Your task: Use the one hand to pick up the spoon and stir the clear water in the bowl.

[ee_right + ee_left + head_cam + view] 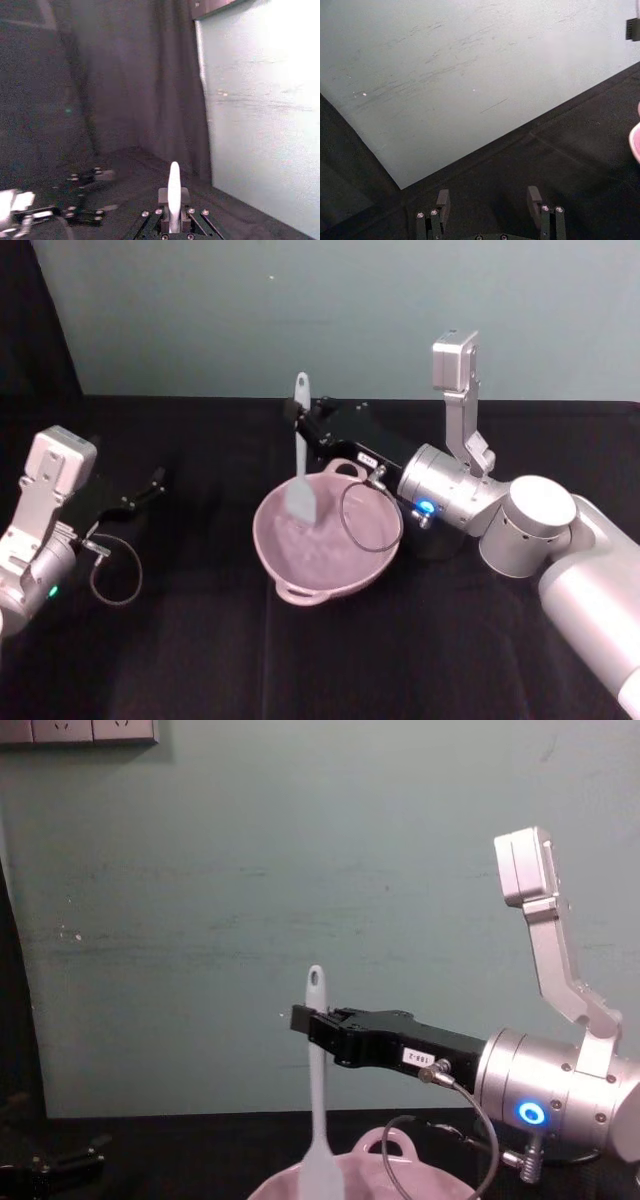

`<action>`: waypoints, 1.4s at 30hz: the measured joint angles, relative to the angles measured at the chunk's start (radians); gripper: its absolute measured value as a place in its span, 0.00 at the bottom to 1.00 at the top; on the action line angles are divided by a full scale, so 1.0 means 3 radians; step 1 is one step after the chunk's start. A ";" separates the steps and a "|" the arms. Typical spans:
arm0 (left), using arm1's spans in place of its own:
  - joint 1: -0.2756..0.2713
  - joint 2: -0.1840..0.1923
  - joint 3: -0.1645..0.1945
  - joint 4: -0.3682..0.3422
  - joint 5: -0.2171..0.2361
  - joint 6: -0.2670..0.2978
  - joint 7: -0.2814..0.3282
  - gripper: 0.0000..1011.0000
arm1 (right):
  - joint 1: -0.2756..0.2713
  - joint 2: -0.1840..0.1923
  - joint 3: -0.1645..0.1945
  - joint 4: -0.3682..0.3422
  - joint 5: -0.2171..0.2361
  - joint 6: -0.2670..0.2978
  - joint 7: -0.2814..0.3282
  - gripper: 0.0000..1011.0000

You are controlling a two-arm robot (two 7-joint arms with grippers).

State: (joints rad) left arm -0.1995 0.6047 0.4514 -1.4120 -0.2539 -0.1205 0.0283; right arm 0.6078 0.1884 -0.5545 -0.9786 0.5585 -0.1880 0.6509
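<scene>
The white spatula-like spoon with a long slim handle (299,455) is pinched near its upper end by the black slim right pincer (297,420), which is extended over the wide pale pink bowl (300,592). The spoon is held upright, its flat blade inside the bowl, where clear water (325,550) is faintly seen. The left pincer (153,480) is parked, spread, over the black desk (200,660), well apart from the bowl.

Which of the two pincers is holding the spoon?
The right pincer, shut on the spoon over the bowl; the left pincer is open and empty, off to the left.
</scene>
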 joint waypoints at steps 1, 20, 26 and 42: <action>0.0000 0.0000 0.0000 0.0000 0.0000 0.0000 0.0000 1.00 | 0.0011 -0.0010 0.0009 0.0026 -0.0025 -0.0026 -0.0027 0.12; 0.0000 0.0000 0.0000 0.0000 0.0000 0.0000 0.0000 1.00 | -0.0171 0.0344 0.0158 -0.0492 -0.0269 0.0296 -0.0168 0.12; 0.0000 0.0000 0.0000 0.0000 0.0000 0.0000 0.0000 1.00 | -0.0370 0.0488 0.0172 -0.0880 -0.0141 0.0482 -0.0025 0.12; 0.0000 0.0000 0.0000 0.0000 0.0000 0.0000 0.0000 1.00 | -0.0314 0.0273 -0.0034 -0.0710 0.0113 0.0478 0.0166 0.12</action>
State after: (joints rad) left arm -0.1995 0.6046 0.4514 -1.4119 -0.2539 -0.1205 0.0283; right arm 0.5136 0.2704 -0.5647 -1.1916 0.5925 -0.0445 0.7006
